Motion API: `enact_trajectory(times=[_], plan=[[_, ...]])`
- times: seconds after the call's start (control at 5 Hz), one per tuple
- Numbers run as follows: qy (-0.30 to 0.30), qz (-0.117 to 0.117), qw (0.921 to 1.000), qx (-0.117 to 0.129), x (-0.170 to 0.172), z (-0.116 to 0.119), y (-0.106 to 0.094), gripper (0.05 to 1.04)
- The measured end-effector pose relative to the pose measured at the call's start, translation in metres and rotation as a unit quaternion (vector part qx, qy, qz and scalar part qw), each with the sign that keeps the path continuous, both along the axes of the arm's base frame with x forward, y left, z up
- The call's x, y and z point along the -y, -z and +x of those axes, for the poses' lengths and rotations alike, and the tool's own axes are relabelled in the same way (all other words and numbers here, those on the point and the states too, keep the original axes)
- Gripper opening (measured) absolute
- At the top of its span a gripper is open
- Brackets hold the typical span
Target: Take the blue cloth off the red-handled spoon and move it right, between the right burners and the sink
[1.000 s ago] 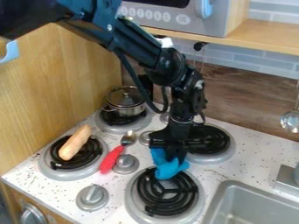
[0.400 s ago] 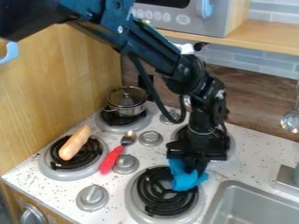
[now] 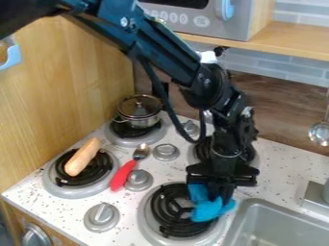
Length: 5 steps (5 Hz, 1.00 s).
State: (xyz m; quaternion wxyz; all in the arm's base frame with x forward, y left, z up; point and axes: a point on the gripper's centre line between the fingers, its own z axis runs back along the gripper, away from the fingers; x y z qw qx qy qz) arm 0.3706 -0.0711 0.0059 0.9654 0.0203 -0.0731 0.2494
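Over speckled counter (image 3: 289,166), right of lower center, pinches blue cloth (image 3: 208,210) in the gripper (image 3: 215,197). Hangs lengthwise downward, slightly rightward.

Black robot gripper (image 3: 220,199) with a blue cloth (image 3: 208,204) over the front right burner (image 3: 168,218) of a toy stove.

The cloth hangs at the burner's right side, near the sink (image 3: 249,216). On the front left burner (image 3: 53,185) lies a sausage-shaped toy (image 3: 82,157); behind it, a lidded metal pot (image 3: 139,110) sits on the back left burner (image 3: 118,138). Between the left and right burners, a spoon with a red handle (image 3: 122,175) lies on the speckled white surface (image 3: 136,207), beside a gray knob (image 3: 139,180).
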Motion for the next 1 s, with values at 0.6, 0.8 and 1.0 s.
enact_trajectory(times=[0.6, 0.8, 1.0], plan=[[0.028, -0.004, 0.9994, -0.018, 0.02, -0.053, 0.006, 0.12], [0.031, -0.003, 0.9994, -0.015, 0.019, -0.052, 0.006, 0.12], [0.033, 0.006, 0.9994, -0.002, 0.021, -0.037, 0.002, 0.12]])
